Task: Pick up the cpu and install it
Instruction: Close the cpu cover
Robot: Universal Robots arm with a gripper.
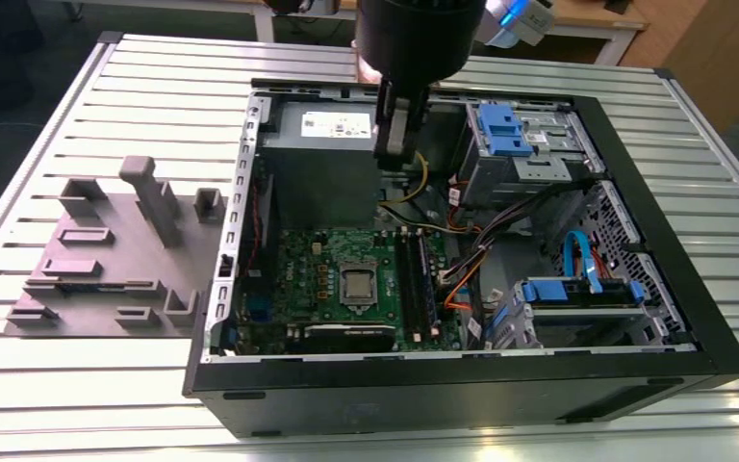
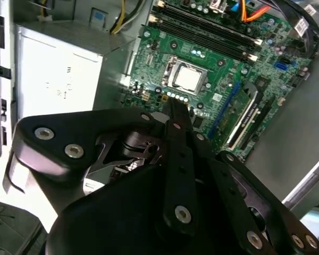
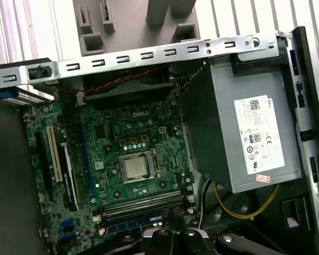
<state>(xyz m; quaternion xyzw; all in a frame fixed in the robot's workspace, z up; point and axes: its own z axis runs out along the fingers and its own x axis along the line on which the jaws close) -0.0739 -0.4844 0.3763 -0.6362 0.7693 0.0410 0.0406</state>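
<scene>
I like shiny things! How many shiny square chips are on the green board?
1. The cpu sits in its socket in the middle of the green board. Cables may hide more.

Colours inside the open tower, quick rundown

Green board (image 1: 299,255) with a silvery-grey cpu (image 1: 359,285) in the middle, and a plain grey power box (image 1: 318,168) wearing a white label (image 1: 335,122). The case (image 1: 472,390) is black and so is the gripper (image 2: 171,114). Bright blue drive brackets (image 1: 500,130), an orange cable (image 2: 252,13), and yellow wires (image 3: 244,212). There's a matte grey fixture block (image 1: 100,260) on a pale, ribbed silver table (image 1: 88,385).
</scene>
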